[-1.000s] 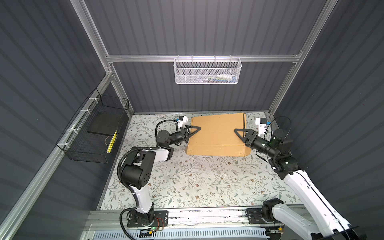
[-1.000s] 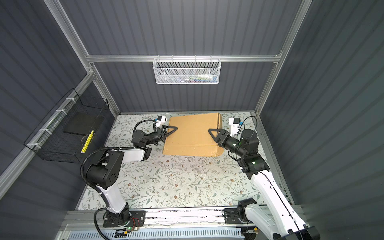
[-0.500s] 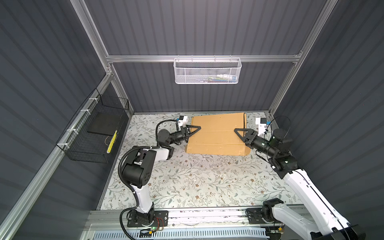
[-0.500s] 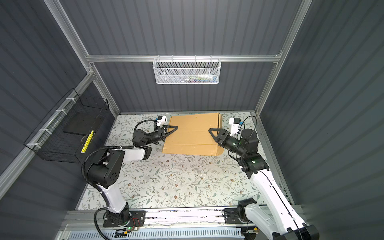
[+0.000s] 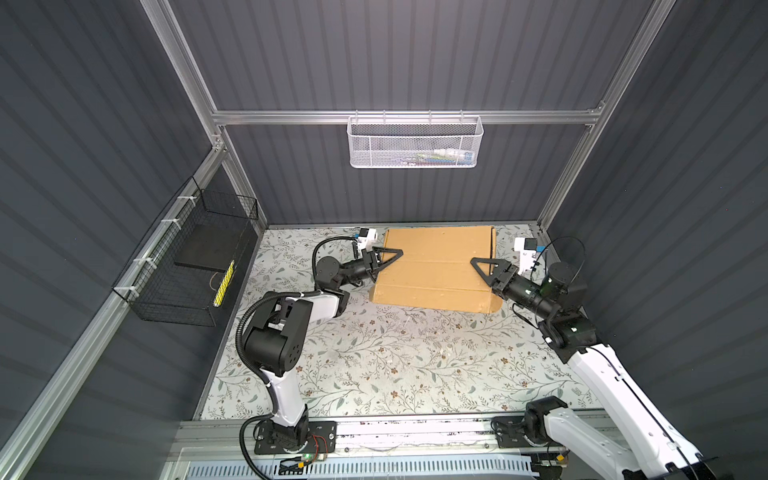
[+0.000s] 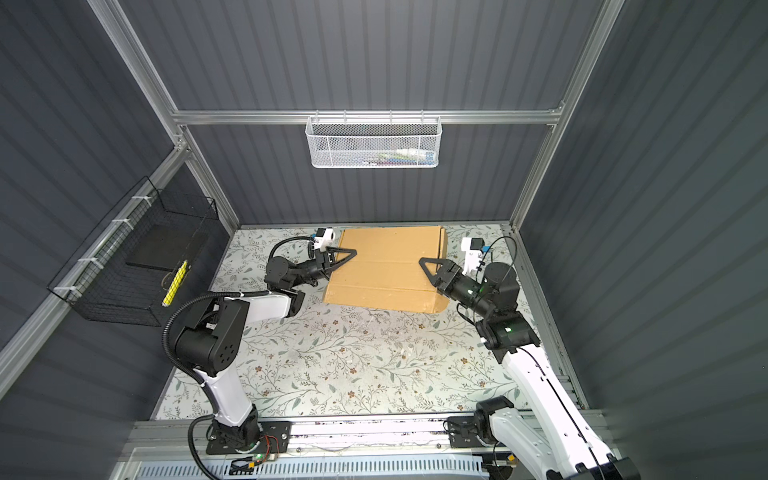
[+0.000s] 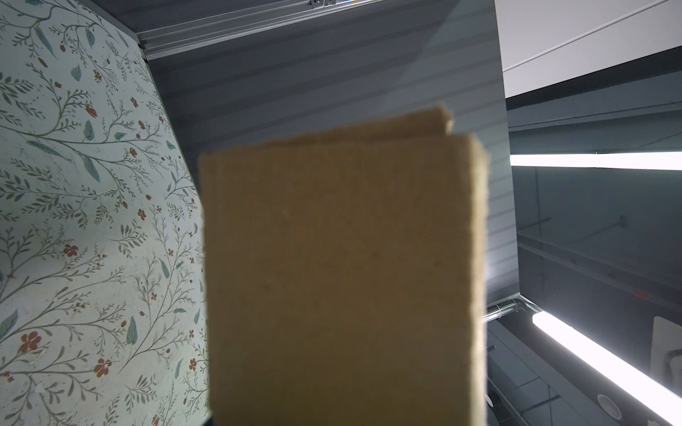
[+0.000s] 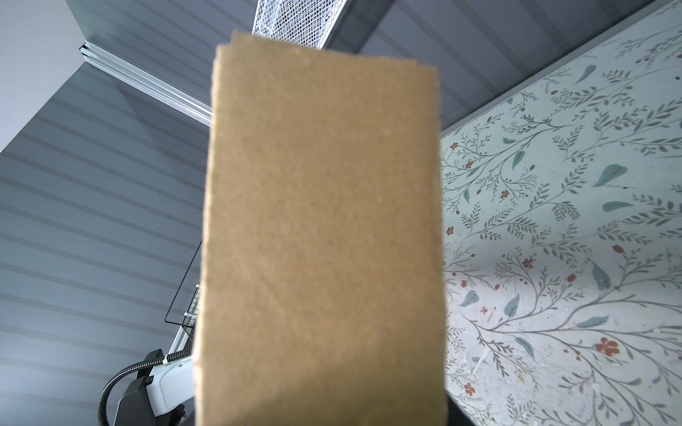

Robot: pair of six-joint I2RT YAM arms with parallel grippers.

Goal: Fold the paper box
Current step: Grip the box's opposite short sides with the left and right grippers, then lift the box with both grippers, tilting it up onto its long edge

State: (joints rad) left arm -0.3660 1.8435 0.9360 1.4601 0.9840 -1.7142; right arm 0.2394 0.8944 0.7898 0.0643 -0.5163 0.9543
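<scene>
Now paper box (image 5: 436,266) sits between left tool (image 5: 395,254) and right tool (image 5: 477,263), both overlapping its ends; both hold it up.

The bench (image 5: 395,357) wears a pale cover printed with leafy sprigs and small rust-red flowers (whitish scuffs fleck its middle). In both top views the paper box (image 5: 436,266) (image 6: 386,266), closed brown cardboard with creases across its top, sits at the far end, a little right of the middle and close to the back wall. It is held up in the air, well above the cover. Each wrist view shows a blurred cardboard face (image 7: 343,276) (image 8: 321,228) with the floral cover (image 7: 92,221) (image 8: 572,239) beside it.
</scene>
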